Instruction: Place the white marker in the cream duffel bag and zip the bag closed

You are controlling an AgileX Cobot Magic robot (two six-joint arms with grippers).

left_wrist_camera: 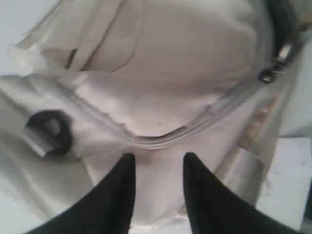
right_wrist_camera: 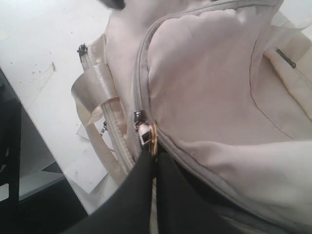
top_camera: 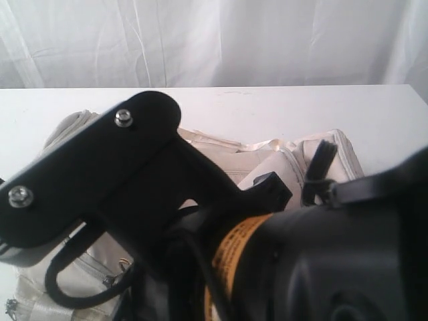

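My right end effector (right_wrist_camera: 154, 158) pinches the small zipper pull (right_wrist_camera: 145, 134) of the cream duffel bag (right_wrist_camera: 204, 73) on the tabletop (right_wrist_camera: 44, 44). My left end effector (left_wrist_camera: 157, 163) hangs released over its soft, floppy cloth. The white marker is unseen.

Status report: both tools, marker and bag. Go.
Left tool open over cream duffel bag. Right tool shut on zip pull. White marker not in sight; zip looks part open. Arms block most of exterior view.
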